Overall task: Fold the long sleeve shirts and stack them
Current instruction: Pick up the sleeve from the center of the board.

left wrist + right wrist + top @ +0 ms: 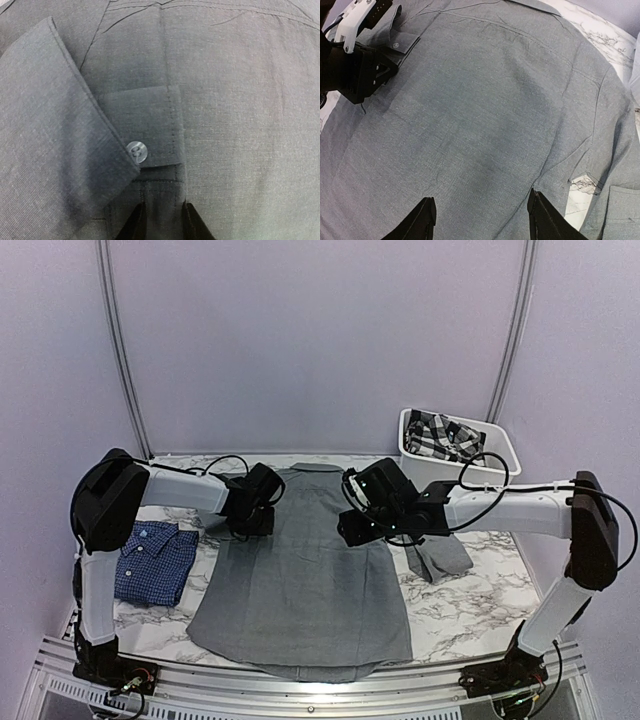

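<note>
Grey shirt [300, 580] lies back-up at the middle of the surface, collar toward the far edge, cuff [145, 125] folded onto it; left claw [164, 222] closing, tips at that cuff, right claw [480, 215] spread and empty above the back: either could snag cloth and drag the fold open.

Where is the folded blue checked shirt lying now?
In the top view, the blue shirt lies folded on the left side of the table, between the left arm and the spread grey shirt.
</note>
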